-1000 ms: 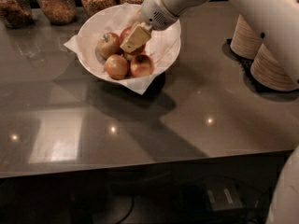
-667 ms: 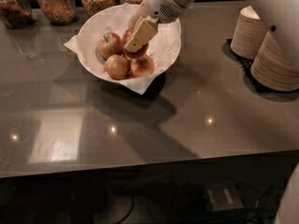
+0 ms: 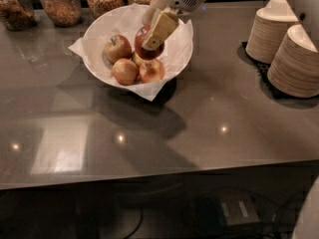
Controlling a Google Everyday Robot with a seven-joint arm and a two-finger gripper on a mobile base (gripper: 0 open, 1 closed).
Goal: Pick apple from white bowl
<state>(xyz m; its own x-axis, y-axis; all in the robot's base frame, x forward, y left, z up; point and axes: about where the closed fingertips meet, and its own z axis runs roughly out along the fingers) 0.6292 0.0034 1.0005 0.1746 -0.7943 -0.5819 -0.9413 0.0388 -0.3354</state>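
Gripper (image 3: 148,42) w/ apple (image 3: 140,43) now lifted over white bowl (image 3: 94,31).

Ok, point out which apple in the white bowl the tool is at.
The dark red apple at the back of the pile, with the tool right at it; the paler apples are yellow-orange and sit in front.

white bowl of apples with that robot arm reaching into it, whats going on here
The robot's gripper is down in the white bowl, closed on the dark red apple. That apple sits high in the pile and is not yet clear of the bowl. The paler apples lie beside it on the paper lining.
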